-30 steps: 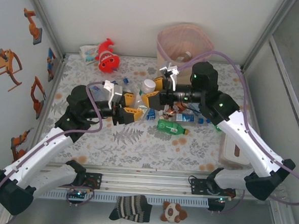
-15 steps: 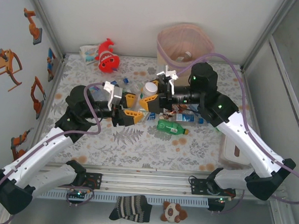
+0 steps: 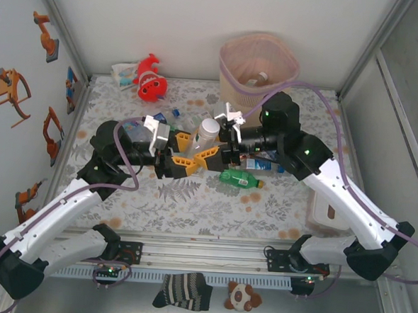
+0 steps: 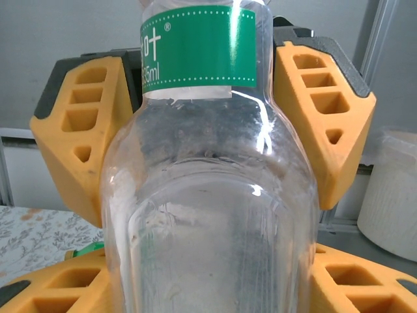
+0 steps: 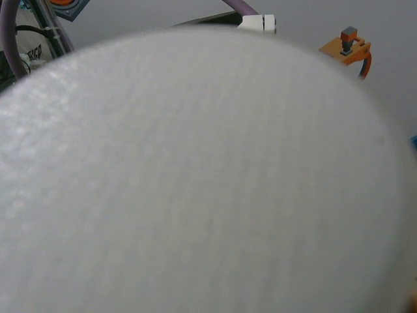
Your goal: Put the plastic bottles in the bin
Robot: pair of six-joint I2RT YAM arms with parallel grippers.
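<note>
Clear bottle (image 4: 208, 215), judged empty and so very light. Thin-walled, likely to dent or spring out under a hard squeeze, and smooth enough to slip. Best taken across the straight lower body or just under the shoulder, not on the tapering neck or the white cap (image 3: 209, 125). Looks transparent and colourless, with a rounded shoulder, a green label band with white print round the neck, and faint haze or residue on the wall. Held off the tabletop (image 3: 192, 205), in front of the bin (image 3: 293, 62) and a little to its left, well apart from it, cap end toward the bin side. Gripped low on the body by the left gripper (image 3: 188, 153), jaws closed on it. Flanked higher up, at shoulder and label, by the yellow jaws of the right gripper (image 3: 214, 147), set partly apart. Cannot tell whether pressing on the plastic or just beside it. Judged mid-handover between the arms. More bottles lying loose on the tabletop in front of the bin, among them a green bottle (image 3: 237, 177). Red fish plush (image 3: 151, 82) far to the bin's left, not for binning.
</note>
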